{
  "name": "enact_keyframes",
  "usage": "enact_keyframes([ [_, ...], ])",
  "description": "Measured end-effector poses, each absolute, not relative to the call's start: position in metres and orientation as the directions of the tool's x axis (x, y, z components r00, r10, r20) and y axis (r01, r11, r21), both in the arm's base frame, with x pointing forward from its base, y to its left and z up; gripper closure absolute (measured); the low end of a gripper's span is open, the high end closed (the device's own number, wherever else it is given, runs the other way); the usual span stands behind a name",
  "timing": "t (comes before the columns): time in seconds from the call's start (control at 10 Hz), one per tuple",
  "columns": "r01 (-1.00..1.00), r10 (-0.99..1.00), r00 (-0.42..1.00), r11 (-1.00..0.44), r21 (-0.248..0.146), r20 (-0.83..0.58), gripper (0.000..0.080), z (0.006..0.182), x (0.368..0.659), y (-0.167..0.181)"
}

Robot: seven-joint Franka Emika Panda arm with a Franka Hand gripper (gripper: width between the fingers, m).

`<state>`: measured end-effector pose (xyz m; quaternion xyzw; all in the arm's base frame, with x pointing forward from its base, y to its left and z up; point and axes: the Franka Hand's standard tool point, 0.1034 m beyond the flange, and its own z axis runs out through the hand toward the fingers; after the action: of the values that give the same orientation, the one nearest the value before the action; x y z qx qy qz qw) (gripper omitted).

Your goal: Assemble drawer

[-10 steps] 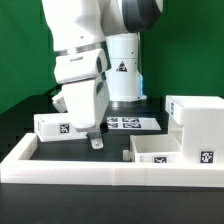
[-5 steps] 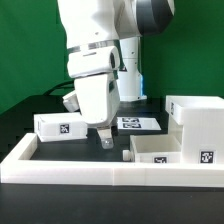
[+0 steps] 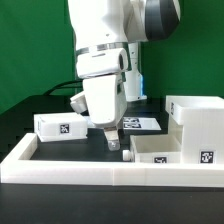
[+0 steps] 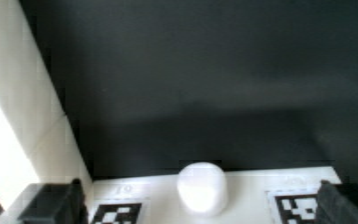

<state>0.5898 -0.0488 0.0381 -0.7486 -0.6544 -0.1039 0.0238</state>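
The large open-faced drawer case (image 3: 197,117) stands at the exterior view's right. One small tray (image 3: 57,126) lies at the left, and a second tray (image 3: 160,150) lies in front of the case by the front rim. My gripper (image 3: 113,141) hangs low over the table just left of that second tray, open and empty. In the wrist view my gripper (image 4: 201,203) has its dark fingers (image 4: 48,205) wide apart. Between them is a white face with two square tags and a rounded white knob (image 4: 199,184). It looks like the tray's end.
The marker board (image 3: 138,123) lies behind the gripper by the robot base. The low white rim (image 3: 70,165) borders the black table along the front and shows in the wrist view (image 4: 19,110). Black table surface (image 4: 211,80) lies beyond the fingers.
The arm has moved steadily toward the exterior view's right, away from the left tray and up to the front tray. The fingers stay open. No part has moved.
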Motion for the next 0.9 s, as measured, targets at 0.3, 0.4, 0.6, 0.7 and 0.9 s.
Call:
enact_keyframes([
  [0.3, 0.99, 0.972, 0.119, -0.133, 0.055, 0.205, 0.015, 0.025, 0.59, -0.047],
  [0.4, 0.99, 0.971, 0.115, -0.129, 0.05, 0.209, 0.015, 0.022, 0.589, -0.043],
  [0.6, 0.993, 0.974, 0.099, -0.111, 0.048, 0.202, 0.015, 0.021, 0.589, -0.035],
  [0.7, 0.994, 0.977, 0.082, -0.093, 0.051, 0.196, 0.015, 0.021, 0.591, -0.03],
  [0.9, 0.997, 0.983, 0.043, -0.055, 0.063, 0.18, 0.015, 0.021, 0.592, -0.023],
])
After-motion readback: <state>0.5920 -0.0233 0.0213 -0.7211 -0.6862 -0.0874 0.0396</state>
